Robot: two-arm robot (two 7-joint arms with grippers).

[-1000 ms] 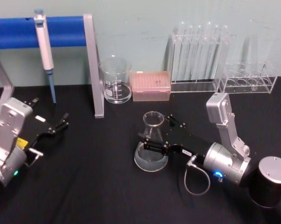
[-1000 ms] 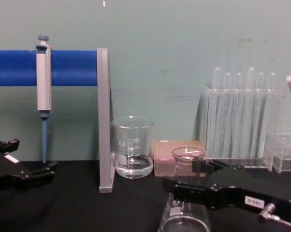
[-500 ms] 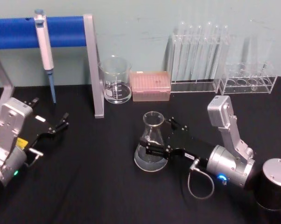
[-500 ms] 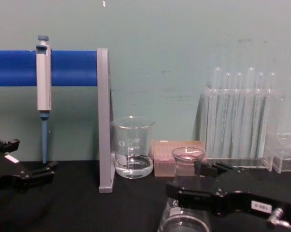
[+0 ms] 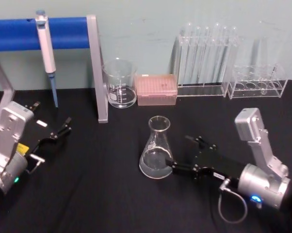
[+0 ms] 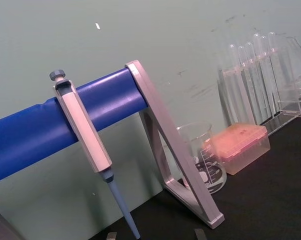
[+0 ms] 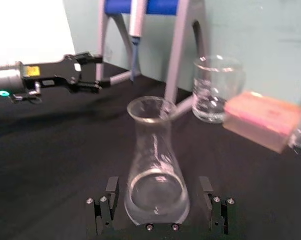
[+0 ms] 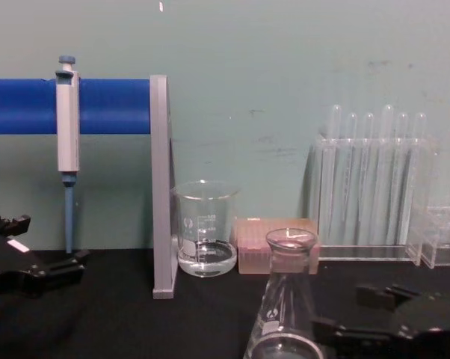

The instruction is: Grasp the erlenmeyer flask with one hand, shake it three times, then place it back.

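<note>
The erlenmeyer flask (image 5: 157, 148) stands upright on the black table with a little clear liquid in its base. My right gripper (image 5: 181, 151) is held above the table just to its right and is open. In the right wrist view the flask (image 7: 155, 165) sits between the spread fingers (image 7: 106, 200) with a gap on each side. From the chest, the flask (image 8: 285, 307) is in front and the right gripper (image 8: 344, 310) is beside it. My left gripper (image 5: 51, 118) rests open at the table's left side.
Along the back wall are a glass beaker (image 5: 120, 90), a pink tip box (image 5: 156, 89), a rack of test tubes (image 5: 206, 58) and a low clear rack (image 5: 256, 80). A pipette (image 5: 46, 43) hangs on the blue bar with a grey post (image 5: 98, 73).
My right gripper slid back to the right, from reaching around the flask's body to having only its fingertips beside the base. The flask stays in place. The left arm has not moved.
</note>
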